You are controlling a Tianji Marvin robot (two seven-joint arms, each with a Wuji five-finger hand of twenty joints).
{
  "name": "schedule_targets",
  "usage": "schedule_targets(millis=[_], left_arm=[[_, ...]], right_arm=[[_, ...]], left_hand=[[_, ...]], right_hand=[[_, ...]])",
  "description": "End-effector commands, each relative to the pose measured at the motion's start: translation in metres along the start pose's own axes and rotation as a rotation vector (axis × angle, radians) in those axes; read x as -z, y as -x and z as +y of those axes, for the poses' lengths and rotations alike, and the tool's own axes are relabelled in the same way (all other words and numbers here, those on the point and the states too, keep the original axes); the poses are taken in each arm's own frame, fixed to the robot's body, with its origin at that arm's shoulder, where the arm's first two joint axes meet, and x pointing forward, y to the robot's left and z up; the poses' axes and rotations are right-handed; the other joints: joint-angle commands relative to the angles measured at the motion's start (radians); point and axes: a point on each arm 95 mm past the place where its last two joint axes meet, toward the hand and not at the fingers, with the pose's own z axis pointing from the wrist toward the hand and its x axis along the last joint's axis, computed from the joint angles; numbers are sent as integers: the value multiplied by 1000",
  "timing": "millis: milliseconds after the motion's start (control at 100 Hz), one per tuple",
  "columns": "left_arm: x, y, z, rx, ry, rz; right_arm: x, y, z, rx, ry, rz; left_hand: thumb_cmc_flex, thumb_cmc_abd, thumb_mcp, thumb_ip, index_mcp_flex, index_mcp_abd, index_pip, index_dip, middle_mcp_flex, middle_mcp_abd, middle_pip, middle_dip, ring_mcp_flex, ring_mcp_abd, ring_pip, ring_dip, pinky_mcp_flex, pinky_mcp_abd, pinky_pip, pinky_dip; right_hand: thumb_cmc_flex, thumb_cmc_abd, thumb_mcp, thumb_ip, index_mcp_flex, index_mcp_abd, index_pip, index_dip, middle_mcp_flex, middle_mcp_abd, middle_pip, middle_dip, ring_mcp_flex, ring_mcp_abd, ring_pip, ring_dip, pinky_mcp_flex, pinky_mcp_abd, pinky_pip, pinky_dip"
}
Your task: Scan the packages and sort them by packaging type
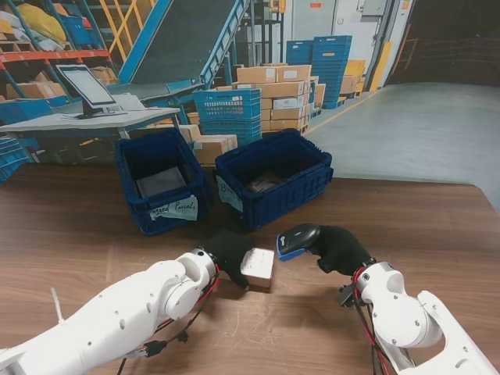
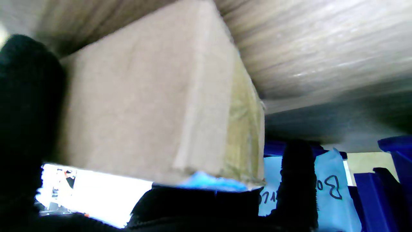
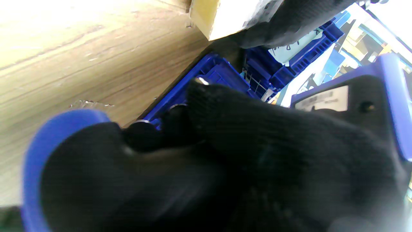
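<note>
Left robot hand (image 1: 225, 251) grasping box (image 1: 258, 266) low over worktop (image 1: 70, 226), right robot hand (image 1: 337, 248) clenched on scanner (image 1: 298, 240) aimed at it: likely mid-scan, sorting into left bin (image 1: 160, 181) or right bin (image 1: 273, 176) still ahead.

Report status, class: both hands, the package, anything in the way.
Left hand shut on small brown cardboard box, low over wooden table. Right hand shut on black-and-blue barcode scanner, aimed at box. Nothing between them.
</note>
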Motion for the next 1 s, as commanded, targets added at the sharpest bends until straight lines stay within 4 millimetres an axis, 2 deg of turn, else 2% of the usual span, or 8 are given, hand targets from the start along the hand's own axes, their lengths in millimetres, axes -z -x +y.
schedule_targets(millis=[0,430,990], left_arm=[[4,1,0,5,1,-8],[26,14,-33,46,-66,-68],[54,16,-78,91,-145,-102]], right_arm=[[1,-3,-2,-3,-14,5],[-1,-8,-3,2,-15,13],[-3,-11,-10,-4,-28,29]], left_hand=[[391,135,257,69,132,-255,406,77,124,-100,104,70,41,-40,86,35,-1,37,30,13],[397,145,248,64,128,-246,405,83,123,-95,128,101,42,-37,118,77,-2,39,34,16],[402,149,238,62,125,-244,401,84,118,-91,121,98,36,-34,110,85,2,37,45,22]], right_hand=[[81,50,148,0,61,-42,67,27,9,6,3,9,22,24,8,4,11,-32,54,25],[81,49,149,0,61,-42,67,27,10,4,3,9,22,23,9,4,10,-31,54,26],[81,49,149,0,61,-42,67,27,9,6,3,9,21,23,9,4,11,-31,54,26]])
